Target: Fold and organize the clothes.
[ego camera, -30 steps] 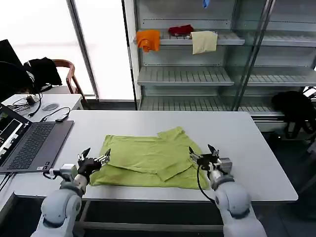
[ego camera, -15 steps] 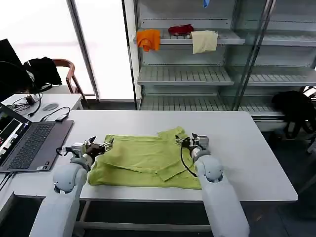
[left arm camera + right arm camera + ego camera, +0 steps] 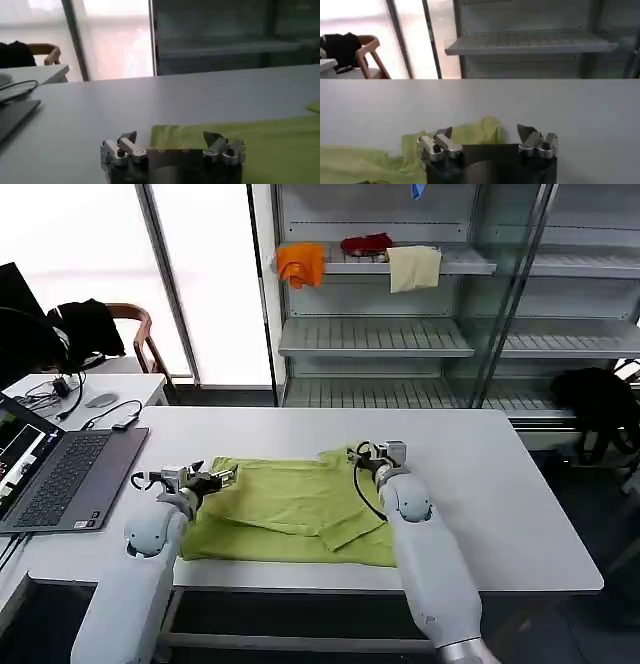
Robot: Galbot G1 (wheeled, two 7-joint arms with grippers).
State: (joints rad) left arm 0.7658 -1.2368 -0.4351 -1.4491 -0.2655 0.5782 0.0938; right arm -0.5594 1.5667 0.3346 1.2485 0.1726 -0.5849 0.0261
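While both grippers hang open low over the table [image 3: 500, 484], the T-shirt [image 3: 290, 509] lies half-folded between them. Its far left corner sits just ahead of the left gripper [image 3: 222, 476], its raised sleeve just beside the right gripper [image 3: 362, 456]. A laptop [image 3: 60, 479] lies well outside the left gripper.

Lime yellow-green T-shirt [image 3: 295, 509] on a white table [image 3: 500, 484]. Dark grey laptop [image 3: 60, 479] at 9 o'clock. Orange cloth [image 3: 300, 264], red cloth [image 3: 366, 244], cream cloth [image 3: 413, 268] at 12 o'clock.
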